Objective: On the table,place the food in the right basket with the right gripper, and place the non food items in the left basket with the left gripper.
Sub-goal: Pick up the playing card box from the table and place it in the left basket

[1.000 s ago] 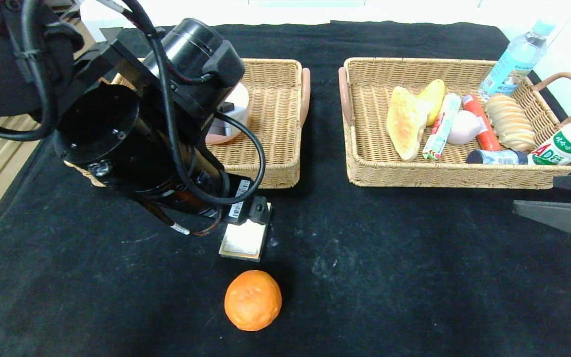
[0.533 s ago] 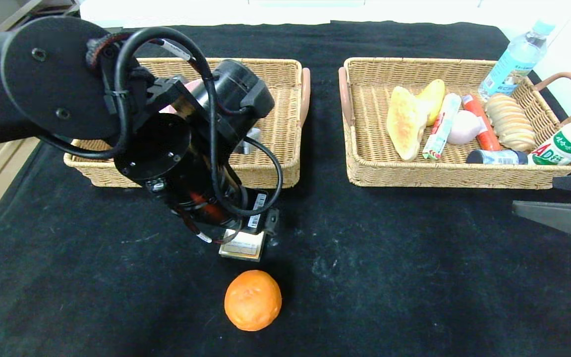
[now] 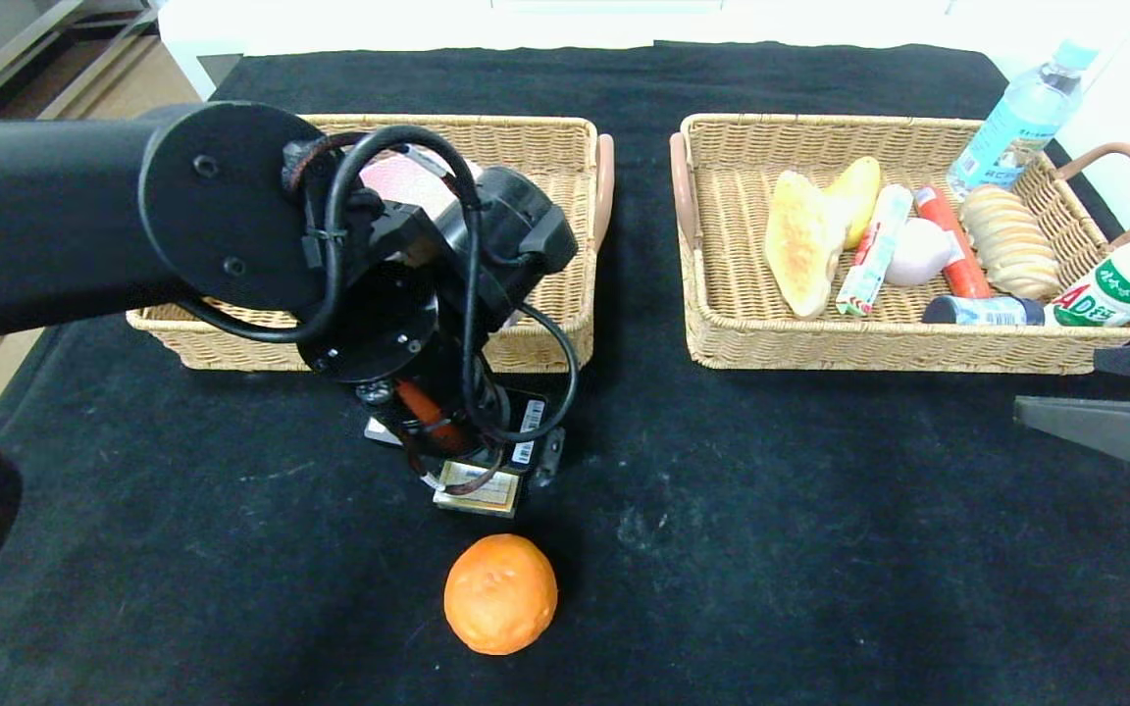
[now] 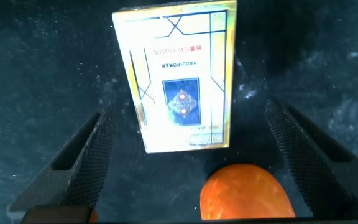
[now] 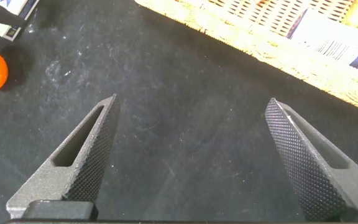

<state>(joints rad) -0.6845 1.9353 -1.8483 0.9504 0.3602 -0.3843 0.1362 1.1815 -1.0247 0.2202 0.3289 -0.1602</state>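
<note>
Left gripper (image 4: 185, 143) is positioned low over the black table (image 3: 820, 549), directly above the card box (image 4: 178, 84), with both fingers (image 4: 86, 162) spread wide and the box lying flat between them, untouched on either side. From the head view, my left arm reaches in from the left and covers most of the card box (image 3: 480, 497); only its near edge shows below the wrist. Just nearer to me than the box sits the orange (image 3: 500, 592), resting on the table and apart from the box. In the left wrist view the orange (image 4: 246, 194) appears between the fingertips, beside the box end.

Left basket (image 3: 565, 245) stands behind my left arm on the table; something pink lies inside it, mostly hidden by the arm.

Right basket (image 3: 722, 324) stands well apart from the orange, on the far right of the table. It holds a bread slice (image 3: 800, 243), a yellow fruit (image 3: 857, 191), a wrapped stick (image 3: 874, 252), a pale egg (image 3: 918, 253), a red sausage (image 3: 950, 243), a ridged bread roll (image 3: 1008, 240) and two bottles (image 3: 1095, 294). A water bottle (image 3: 1016, 118) leans at its far corner.

Right gripper (image 5: 188, 158) hangs idle at the right table edge, near the front of the right basket, fingers (image 5: 297, 155) spread wide and holding nothing
</note>
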